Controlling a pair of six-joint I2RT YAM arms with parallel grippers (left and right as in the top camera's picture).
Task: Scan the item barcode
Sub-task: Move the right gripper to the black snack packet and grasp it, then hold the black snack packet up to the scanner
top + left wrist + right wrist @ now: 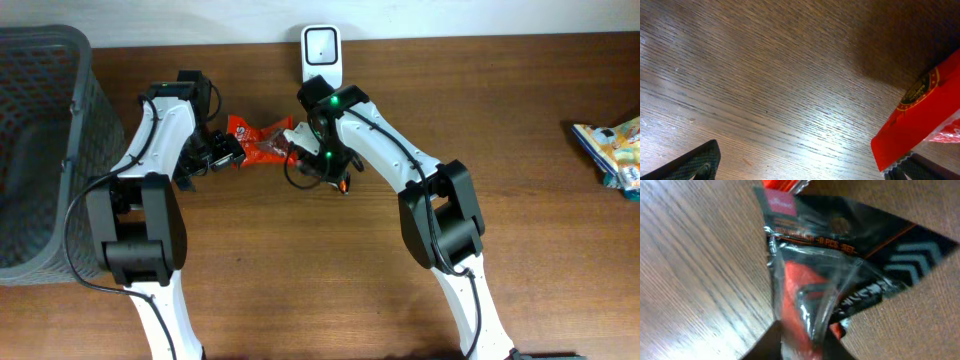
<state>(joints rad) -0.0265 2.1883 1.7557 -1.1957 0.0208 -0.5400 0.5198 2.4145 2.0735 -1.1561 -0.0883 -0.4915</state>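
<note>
The items are a red plastic packet and a black hex wrench pack point(262, 140) lying on the wooden table between my two arms. My right gripper point(300, 150) is at the black pack. In the right wrist view the crinkled clear and red end of the black pack runs down between the two dark fingers, and the right gripper point(805, 340) is closing on it. My left gripper point(225, 152) is at the red packet's left end and stands wide open point(805, 170). There the red packet edge point(920, 115) lies over its right finger point(927, 170), not pinched. No barcode is readable.
A white barcode scanner point(321, 50) stands at the back edge, just behind my right arm. A grey mesh basket point(40, 150) fills the left side of the table. Some colourful packets point(612, 150) lie at the far right edge.
</note>
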